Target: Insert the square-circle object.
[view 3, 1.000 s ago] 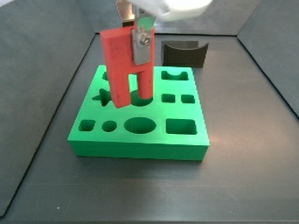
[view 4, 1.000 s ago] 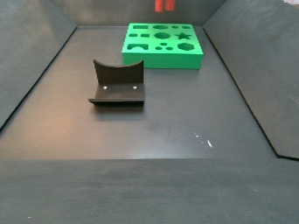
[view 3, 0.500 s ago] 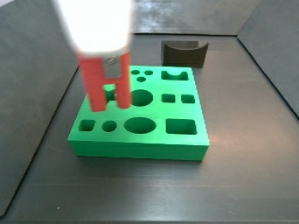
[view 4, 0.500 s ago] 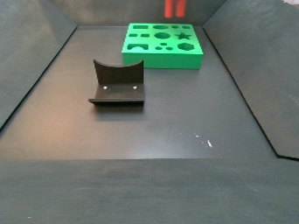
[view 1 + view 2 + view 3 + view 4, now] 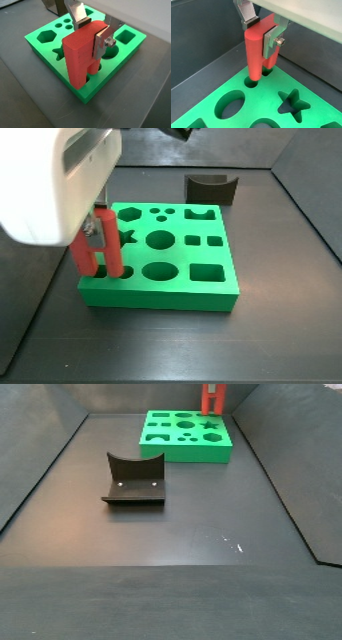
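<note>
My gripper (image 5: 92,32) is shut on the square-circle object (image 5: 80,56), a bright red two-pronged peg held upright. Both wrist views show it over the green block (image 5: 100,82). In a wrist view the gripper (image 5: 261,32) holds the peg (image 5: 255,50) with its prong tips at the mouths of two holes near a corner of the block (image 5: 264,92). In a side view the peg (image 5: 96,253) stands at the block's (image 5: 160,298) front left corner under the blurred white gripper (image 5: 96,228). In a side view the peg (image 5: 214,399) shows at the block's (image 5: 201,452) far right corner.
The green block has several differently shaped holes. The dark fixture (image 5: 134,481) with a curved notch stands on the dark floor apart from the block, and it shows behind the block in a side view (image 5: 210,188). Dark walls ring the floor.
My gripper has carried the red peg from above the block's middle to its corner and lowered it until the prongs reach the holes there.
</note>
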Controlling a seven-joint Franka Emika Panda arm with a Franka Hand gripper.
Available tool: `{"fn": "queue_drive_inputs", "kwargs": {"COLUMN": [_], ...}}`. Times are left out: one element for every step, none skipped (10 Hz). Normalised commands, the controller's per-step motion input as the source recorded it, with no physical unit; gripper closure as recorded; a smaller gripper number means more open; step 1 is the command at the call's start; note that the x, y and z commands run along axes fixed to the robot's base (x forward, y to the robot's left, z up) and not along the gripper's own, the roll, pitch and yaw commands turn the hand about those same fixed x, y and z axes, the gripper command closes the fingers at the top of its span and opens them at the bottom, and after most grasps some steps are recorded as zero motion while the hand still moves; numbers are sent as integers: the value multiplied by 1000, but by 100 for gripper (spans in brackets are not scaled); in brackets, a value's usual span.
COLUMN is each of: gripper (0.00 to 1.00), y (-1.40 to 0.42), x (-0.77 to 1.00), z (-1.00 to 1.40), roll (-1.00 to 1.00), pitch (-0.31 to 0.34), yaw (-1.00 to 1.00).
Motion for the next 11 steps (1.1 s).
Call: {"fn": "queue_drive_inputs", "kwargs": {"gripper": [100,100,100,100,100,100,100,100,100,100,100], "y": [0,0,0,0,0,-11,-26,-63,-134,-240,-291], "x": [0,114,389,497,574,537,134,0,0,34,69], "z": [-194,-334,-380,-394,-397,-420,-566,-711,-794,-740,-583], "roll": [0,0,0,0,0,10,19,27,4,47,144], "pitch": [0,0,84,124,143,136,0,-6,-114,-134,-107], "yaw": [0,0,0,-6,-54,-60,-197,-280,-169,0,0]}}
